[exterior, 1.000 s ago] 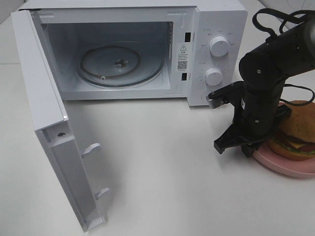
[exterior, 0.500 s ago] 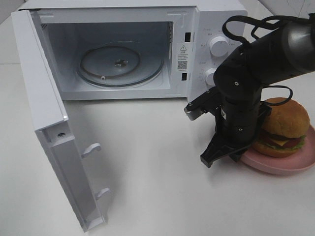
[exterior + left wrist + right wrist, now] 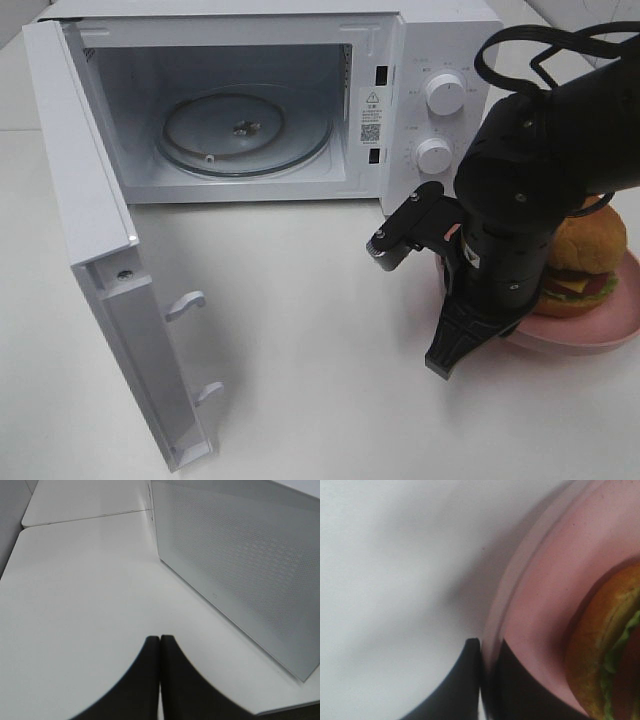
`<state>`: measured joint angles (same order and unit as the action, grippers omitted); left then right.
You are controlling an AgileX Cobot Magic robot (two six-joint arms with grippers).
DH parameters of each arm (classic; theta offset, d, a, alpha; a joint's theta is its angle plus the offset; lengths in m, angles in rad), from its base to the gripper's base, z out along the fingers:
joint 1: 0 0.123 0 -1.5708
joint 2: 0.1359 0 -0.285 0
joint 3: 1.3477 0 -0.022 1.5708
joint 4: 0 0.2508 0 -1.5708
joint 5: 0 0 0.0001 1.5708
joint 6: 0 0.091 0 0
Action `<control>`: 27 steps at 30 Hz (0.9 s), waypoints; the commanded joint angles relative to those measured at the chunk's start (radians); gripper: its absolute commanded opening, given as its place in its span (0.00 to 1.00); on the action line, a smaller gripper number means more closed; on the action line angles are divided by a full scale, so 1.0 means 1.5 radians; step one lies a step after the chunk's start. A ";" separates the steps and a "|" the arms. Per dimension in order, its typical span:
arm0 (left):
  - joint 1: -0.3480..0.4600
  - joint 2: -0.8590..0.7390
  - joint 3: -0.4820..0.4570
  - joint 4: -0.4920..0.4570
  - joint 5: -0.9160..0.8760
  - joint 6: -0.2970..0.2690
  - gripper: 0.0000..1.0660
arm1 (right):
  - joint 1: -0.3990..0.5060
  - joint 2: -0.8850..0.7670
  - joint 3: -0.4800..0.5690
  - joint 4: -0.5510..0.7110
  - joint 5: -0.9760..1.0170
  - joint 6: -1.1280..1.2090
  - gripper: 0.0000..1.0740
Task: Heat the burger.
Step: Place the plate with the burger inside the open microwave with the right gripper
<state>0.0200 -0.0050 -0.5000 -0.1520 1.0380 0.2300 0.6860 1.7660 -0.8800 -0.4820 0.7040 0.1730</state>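
Note:
The burger (image 3: 585,255) sits on a pink plate (image 3: 612,322) at the table's right, beside the microwave. My right gripper (image 3: 455,350) is shut on the plate's near-left rim. In the right wrist view its dark fingers (image 3: 465,680) pinch the plate's rim (image 3: 540,605), one on each side, with the burger (image 3: 600,655) just beyond. Its arm hides part of the plate and bun. My left gripper (image 3: 160,642) is shut with nothing in it, well above the table beside the microwave's perforated wall (image 3: 240,555). It does not show in the exterior view.
The white microwave (image 3: 440,50) stands at the back with its door (image 3: 85,230) swung wide open toward the front left. Its glass turntable (image 3: 245,135) is bare. White tabletop (image 3: 310,330) lies between the door and the plate.
My right arm has turned and moved its wrist toward the table's front, its fingers staying on the plate's rim. The plate and burger have shifted a little. The microwave has not moved.

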 commanded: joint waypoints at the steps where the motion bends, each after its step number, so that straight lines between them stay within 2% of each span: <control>1: -0.004 -0.015 0.001 -0.003 0.000 -0.003 0.00 | 0.023 -0.024 0.011 -0.040 0.005 -0.006 0.00; 9: -0.004 -0.015 0.001 -0.003 0.000 -0.003 0.00 | 0.093 -0.085 0.063 -0.051 -0.021 -0.073 0.00; 13: -0.004 -0.015 0.001 -0.003 0.000 -0.003 0.00 | 0.131 -0.124 0.099 -0.049 -0.089 -0.178 0.00; 21: -0.004 -0.015 0.001 -0.003 0.000 -0.003 0.00 | 0.133 -0.125 0.103 -0.049 -0.119 -0.239 0.00; 27: -0.004 -0.015 0.001 -0.003 0.000 -0.003 0.00 | 0.133 -0.125 0.103 -0.049 -0.163 -0.399 0.00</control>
<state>0.0200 -0.0050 -0.5000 -0.1520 1.0380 0.2300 0.8830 1.5940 -0.7230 -0.5200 0.4830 -0.3780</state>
